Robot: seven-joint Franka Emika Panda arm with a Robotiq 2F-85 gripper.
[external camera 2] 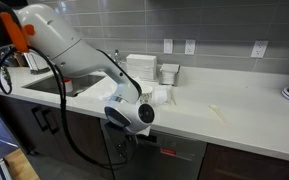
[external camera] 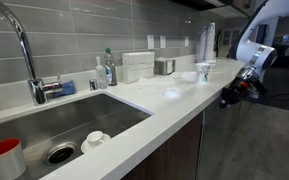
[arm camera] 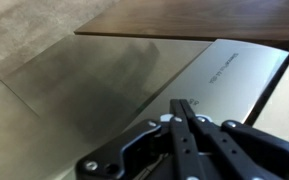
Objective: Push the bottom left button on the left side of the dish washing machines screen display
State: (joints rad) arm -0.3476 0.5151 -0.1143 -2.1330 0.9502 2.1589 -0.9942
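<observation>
The dish washing machine shows in the wrist view as a grey metallic front panel [arm camera: 104, 85] with a lighter strip [arm camera: 234, 75] bearing small printed marks. In an exterior view its front [external camera 2: 179, 160] sits under the white counter, with a small red mark. My gripper [arm camera: 183, 107] is shut, its two black fingers pressed together, tip pointing at the lighter strip. In both exterior views the gripper [external camera: 227, 98] [external camera 2: 134, 140] hangs just below the counter edge, in front of the machine. The buttons themselves are too small to tell.
A white counter [external camera: 174, 95] runs along the wall with a steel sink [external camera: 54, 125], tap [external camera: 29, 60], soap bottle, white boxes [external camera 2: 144, 68] and a cup [external camera: 205, 70]. Brown wooden cabinet doors [external camera 2: 44, 125] flank the machine. A black cable hangs from the arm.
</observation>
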